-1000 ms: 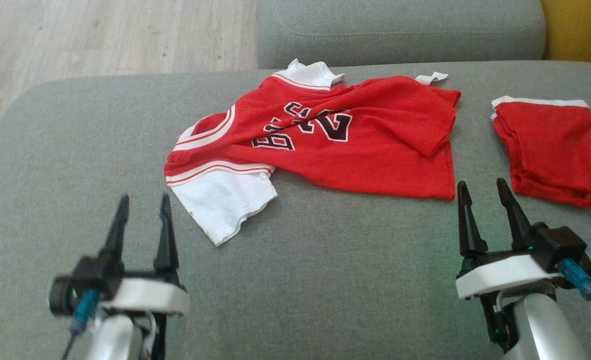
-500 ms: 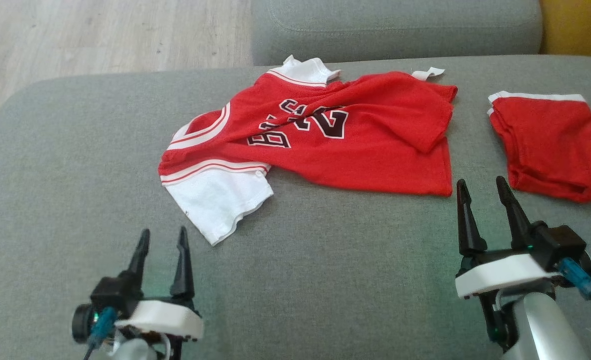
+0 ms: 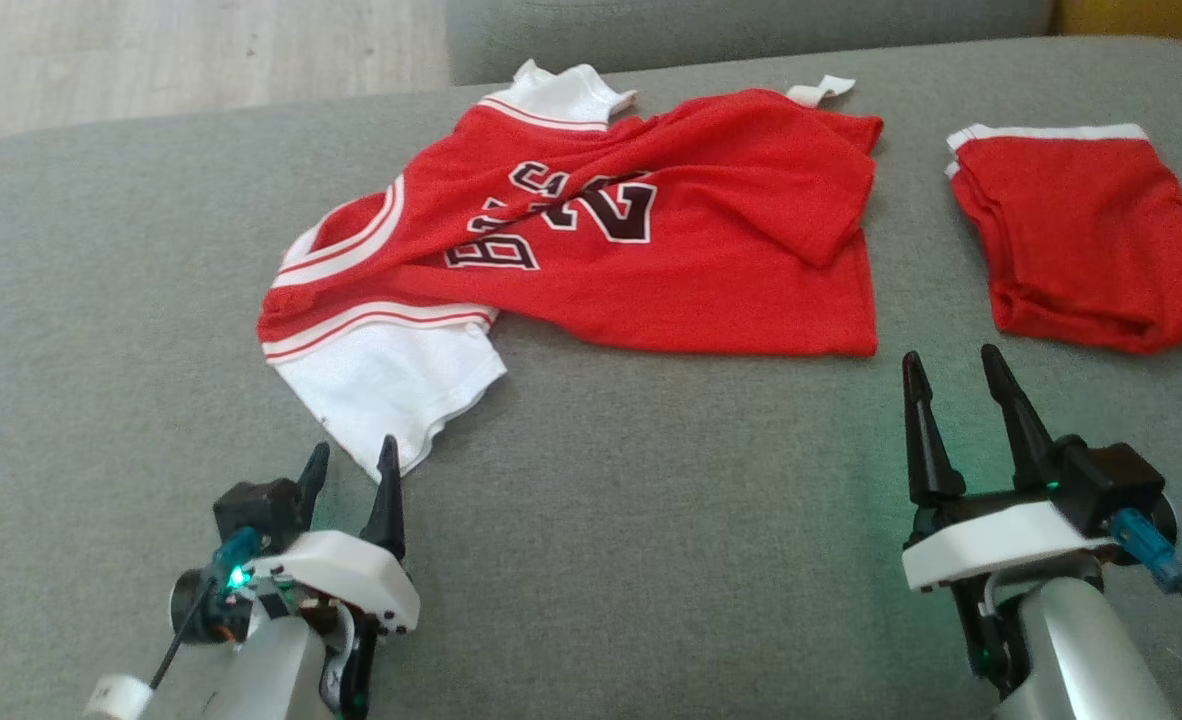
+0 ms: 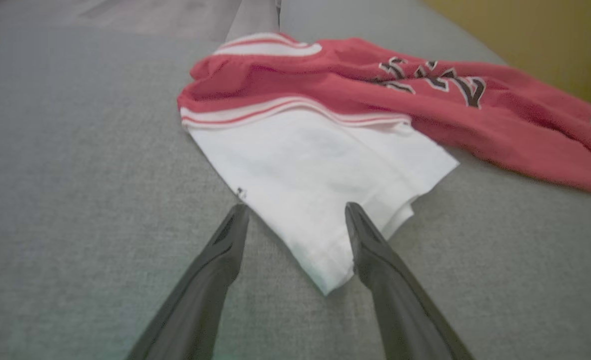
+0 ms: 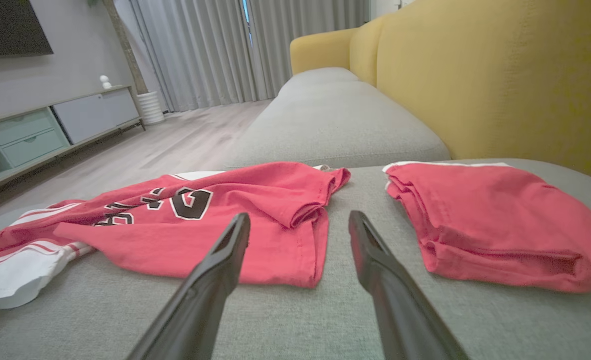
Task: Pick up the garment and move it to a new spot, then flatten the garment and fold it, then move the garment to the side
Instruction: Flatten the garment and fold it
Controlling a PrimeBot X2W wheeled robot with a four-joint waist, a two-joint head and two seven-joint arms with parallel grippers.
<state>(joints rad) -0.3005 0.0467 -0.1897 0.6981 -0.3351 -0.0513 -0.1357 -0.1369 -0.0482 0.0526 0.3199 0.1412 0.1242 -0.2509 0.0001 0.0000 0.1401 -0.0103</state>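
Nearest the robot, both arms reach forward low over the grey sofa cushion (image 3: pixel 651 540). The left gripper (image 3: pixel 351 448) is angled in towards the middle, its forearm rising from the bottom edge of the head view. Its two fingers are spread wide and hold nothing. In the left wrist view they straddle the near corner of the white sleeve (image 3: pixel 381 390), one on each side. Whether the tips touch the cloth cannot be told.

The right gripper (image 3: pixel 951 355) points straight ahead, equally wide and empty. It sits just short of the near hem corner (image 3: pixel 851 340).

The garment (image 3: pixel 671 260), a red jersey with dark numerals, lies across the middle of the cushion. It is rumpled, with one side flapped over on itself and the neck towards the robot's left.

It looks like thin, light knit that will be limp and drape from any pinch, sagging and twisting if lifted by one point. It seems neither fragile nor slippery, though a shallow bite on a single layer could pull free. The sleeve corner and the hem corner are probably the best holds. Both lie flat at the near edge, well apart, and lifting them together should spread the cloth rather than bunch it.

Beyond on the right, apart from the jersey, rests a folded red piece (image 3: pixel 1081 240). Farther off are a second grey cushion (image 3: pixel 751 30) and pale wooden floor (image 3: pixel 151 60).
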